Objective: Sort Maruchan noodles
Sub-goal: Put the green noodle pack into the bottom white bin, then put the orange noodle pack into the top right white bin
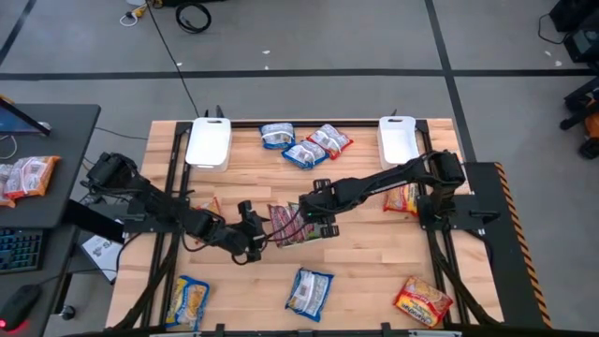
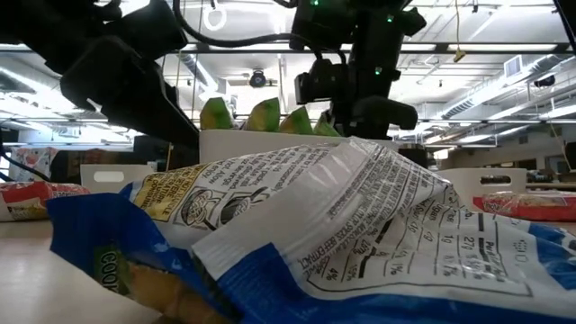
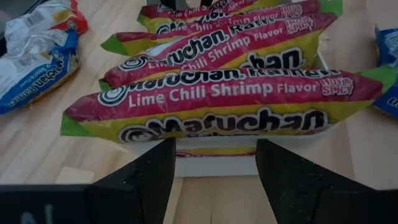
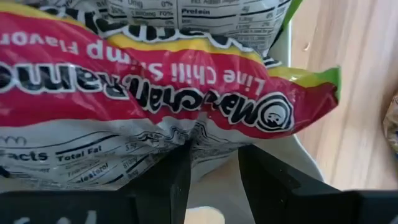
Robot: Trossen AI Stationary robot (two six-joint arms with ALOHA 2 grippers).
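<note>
Grippers meeting over a tray of lime chili shrimp packets at frame centre.

Left gripper sits left of centre, fingers spread and holding nothing, just short of the white tray where the red-green Maruchan packets stand on edge. Right gripper, touching the stack from the right, has its fingers part open, gripping nothing. Other packets lie scattered at upper centre and along the bottom.

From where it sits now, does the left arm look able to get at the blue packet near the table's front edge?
Probably yes. The left gripper is open and holds nothing, and bare wood lies between it and the blue packet; nothing visible blocks that path.
</note>
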